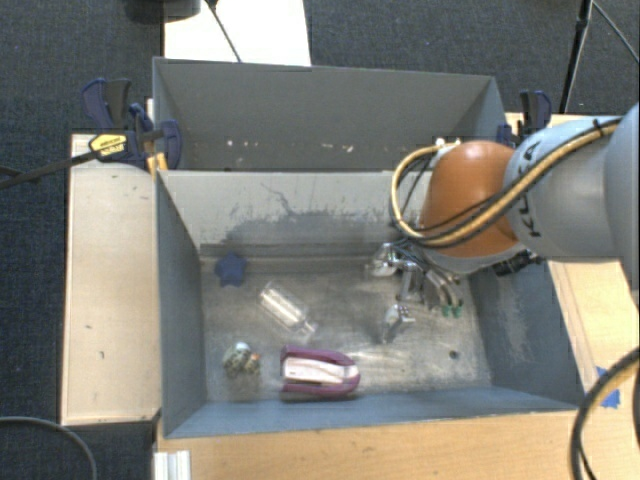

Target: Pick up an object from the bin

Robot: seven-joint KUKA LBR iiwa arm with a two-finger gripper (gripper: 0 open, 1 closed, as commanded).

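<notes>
My gripper (pixel 404 306) hangs low over the bin floor, right of the middle, under the orange wrist cover. Nothing lies directly beneath it. The nearest thing is a purple and white oblong object (pixel 318 373), lying flat near the front wall, down and to the left of the gripper. A small clear plastic jar (pixel 283 308) lies on its side further left, around the middle of the floor.
A small blue lump (pixel 231 269) sits at the back left of the floor. A mottled grey-green ball (pixel 240 361) rests near the front left corner. The arm and its cables cover the bin's right side.
</notes>
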